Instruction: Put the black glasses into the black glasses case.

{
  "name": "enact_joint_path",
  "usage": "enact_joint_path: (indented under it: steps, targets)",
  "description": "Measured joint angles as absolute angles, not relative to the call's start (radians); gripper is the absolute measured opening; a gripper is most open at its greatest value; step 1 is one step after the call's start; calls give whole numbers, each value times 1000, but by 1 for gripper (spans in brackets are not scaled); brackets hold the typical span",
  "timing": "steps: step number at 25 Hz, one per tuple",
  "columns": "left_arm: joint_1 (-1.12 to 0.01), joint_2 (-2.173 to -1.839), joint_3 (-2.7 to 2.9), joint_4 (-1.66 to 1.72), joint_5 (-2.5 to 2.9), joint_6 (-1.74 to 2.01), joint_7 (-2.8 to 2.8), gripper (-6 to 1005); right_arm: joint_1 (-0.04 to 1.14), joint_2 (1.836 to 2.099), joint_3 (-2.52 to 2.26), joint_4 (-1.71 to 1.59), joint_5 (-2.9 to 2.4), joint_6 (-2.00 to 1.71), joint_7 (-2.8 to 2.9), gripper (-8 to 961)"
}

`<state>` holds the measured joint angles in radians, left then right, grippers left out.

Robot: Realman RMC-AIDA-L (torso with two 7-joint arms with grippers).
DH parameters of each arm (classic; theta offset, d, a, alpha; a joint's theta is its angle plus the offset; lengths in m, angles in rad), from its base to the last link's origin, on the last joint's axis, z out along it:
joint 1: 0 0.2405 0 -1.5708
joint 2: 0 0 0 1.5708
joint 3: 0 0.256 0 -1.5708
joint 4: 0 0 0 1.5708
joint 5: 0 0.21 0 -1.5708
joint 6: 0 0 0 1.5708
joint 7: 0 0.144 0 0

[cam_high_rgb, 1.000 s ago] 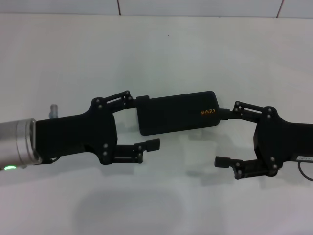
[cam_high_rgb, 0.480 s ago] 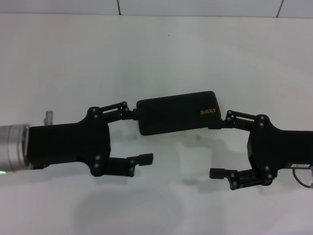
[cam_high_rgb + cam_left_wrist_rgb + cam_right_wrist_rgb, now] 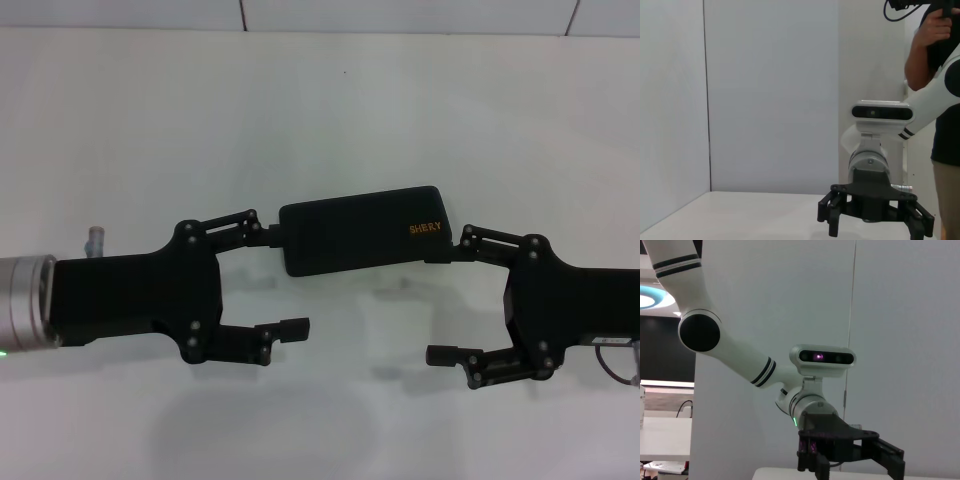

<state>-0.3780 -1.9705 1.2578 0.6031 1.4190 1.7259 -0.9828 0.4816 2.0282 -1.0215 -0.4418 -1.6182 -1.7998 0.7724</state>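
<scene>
The black glasses case (image 3: 362,230) lies shut on the white table (image 3: 320,110), with orange "SHERY" lettering near its right end. The black glasses are not visible in any view. My left gripper (image 3: 283,278) is open at the case's left end, its far finger (image 3: 262,229) right by the case's edge and its near finger in front of the case. My right gripper (image 3: 441,302) is open at the case's right end, its far finger (image 3: 452,248) at the case's corner. Neither gripper holds anything. Whether the fingers touch the case I cannot tell.
A white wall runs along the table's far edge. The left wrist view shows my right gripper (image 3: 875,212) across the table and a person (image 3: 940,100) standing beside it. The right wrist view shows my left gripper (image 3: 850,450) and its arm.
Both grippers have drawn back a little towards the near edge, the left one also moving to the left. The case stays shut and in place.
</scene>
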Motion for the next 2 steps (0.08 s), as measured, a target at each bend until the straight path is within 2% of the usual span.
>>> enact_joint_path:
  steps: [2]
  targets:
    - [-379, -1972, 1258, 603, 1420, 1725, -981, 884, 482, 2028, -1022, -442, -1618, -1799, 771, 886]
